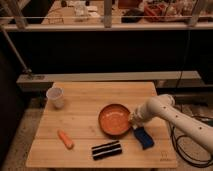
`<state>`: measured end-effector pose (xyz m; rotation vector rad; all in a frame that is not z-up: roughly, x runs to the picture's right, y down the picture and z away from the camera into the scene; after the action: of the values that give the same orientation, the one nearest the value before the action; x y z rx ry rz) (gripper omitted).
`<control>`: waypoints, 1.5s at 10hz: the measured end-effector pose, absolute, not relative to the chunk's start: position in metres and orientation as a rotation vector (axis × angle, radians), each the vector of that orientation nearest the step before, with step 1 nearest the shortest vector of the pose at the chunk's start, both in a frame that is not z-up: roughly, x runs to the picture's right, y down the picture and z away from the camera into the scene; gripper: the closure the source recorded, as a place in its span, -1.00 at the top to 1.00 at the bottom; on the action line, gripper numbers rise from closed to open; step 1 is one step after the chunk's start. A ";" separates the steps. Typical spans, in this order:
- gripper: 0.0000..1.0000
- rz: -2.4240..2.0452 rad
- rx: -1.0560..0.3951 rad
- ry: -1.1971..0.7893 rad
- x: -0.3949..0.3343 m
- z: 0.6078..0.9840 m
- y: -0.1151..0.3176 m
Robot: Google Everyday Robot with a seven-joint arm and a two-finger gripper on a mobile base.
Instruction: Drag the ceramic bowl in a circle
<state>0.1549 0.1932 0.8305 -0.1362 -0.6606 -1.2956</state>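
Note:
The ceramic bowl (114,119) is round, shallow and orange-red. It sits on the wooden table (90,95), right of the middle and toward the front. My white arm reaches in from the right. My gripper (133,120) is at the bowl's right rim, touching or gripping it.
A small white cup (55,96) stands at the table's left. A carrot (65,139) lies at the front left. A black striped packet (106,149) lies in front of the bowl. A blue object (143,138) lies just under my gripper. Cables (192,150) lie on the floor at right.

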 end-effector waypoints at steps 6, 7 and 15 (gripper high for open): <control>-1.00 -1.501 -0.072 -0.767 0.026 0.821 0.197; -1.00 -1.501 -0.058 -0.768 0.012 0.829 0.187; -1.00 -1.286 -0.080 -0.700 0.032 0.923 0.094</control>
<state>0.0319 0.0939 0.9233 -0.0798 -0.6999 -1.2857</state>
